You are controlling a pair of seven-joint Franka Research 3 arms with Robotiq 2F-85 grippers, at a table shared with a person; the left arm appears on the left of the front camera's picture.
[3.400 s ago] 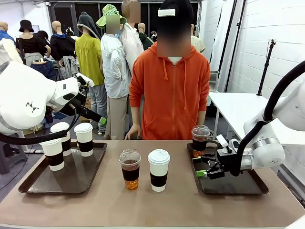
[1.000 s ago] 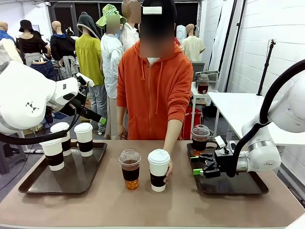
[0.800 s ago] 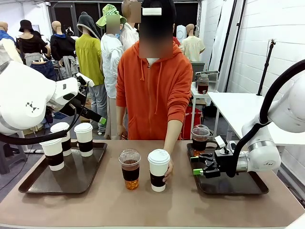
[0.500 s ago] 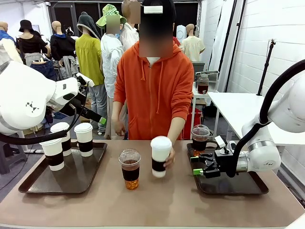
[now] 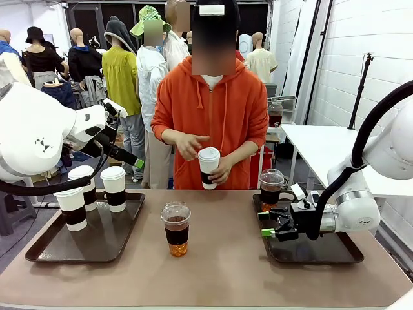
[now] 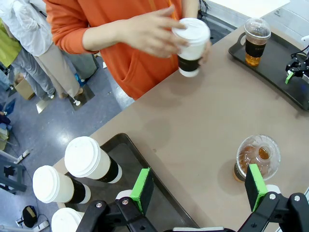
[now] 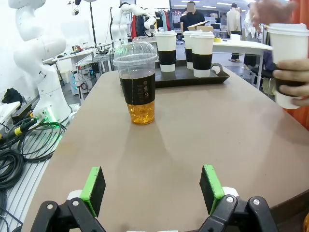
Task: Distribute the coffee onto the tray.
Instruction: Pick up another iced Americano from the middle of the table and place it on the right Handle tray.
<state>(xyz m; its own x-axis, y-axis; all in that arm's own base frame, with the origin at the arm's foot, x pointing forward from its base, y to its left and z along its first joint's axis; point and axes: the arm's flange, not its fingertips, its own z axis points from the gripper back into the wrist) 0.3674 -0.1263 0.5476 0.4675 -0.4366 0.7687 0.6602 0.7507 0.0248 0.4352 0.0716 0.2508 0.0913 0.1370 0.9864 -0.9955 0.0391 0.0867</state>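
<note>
Right gripper [image 5: 268, 223] wide open, empty, low over right tray [image 5: 322, 250], facing mid-table clear cup [image 5: 176, 230]: likely next pick. Left gripper [image 6: 199, 186] open, empty, raised near left tray [image 5: 110, 236] holding three white cups [image 5: 114, 187]. Person's hand [image 5: 222, 172] holds fourth white cup [image 5: 208, 168] aloft, probably for handover.

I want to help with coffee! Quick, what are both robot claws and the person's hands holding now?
Left gripper: open, empty.
Right gripper: open, empty.
Person's hands: holding a white lidded paper cup.

I see three white banded cups [image 5: 115, 188] upright lower left, a fourth white cup [image 5: 208, 168] aloft mid-frame; one clear amber cup [image 5: 176, 229] lower centre, a second clear cup [image 5: 271, 187] centre-right.
</note>
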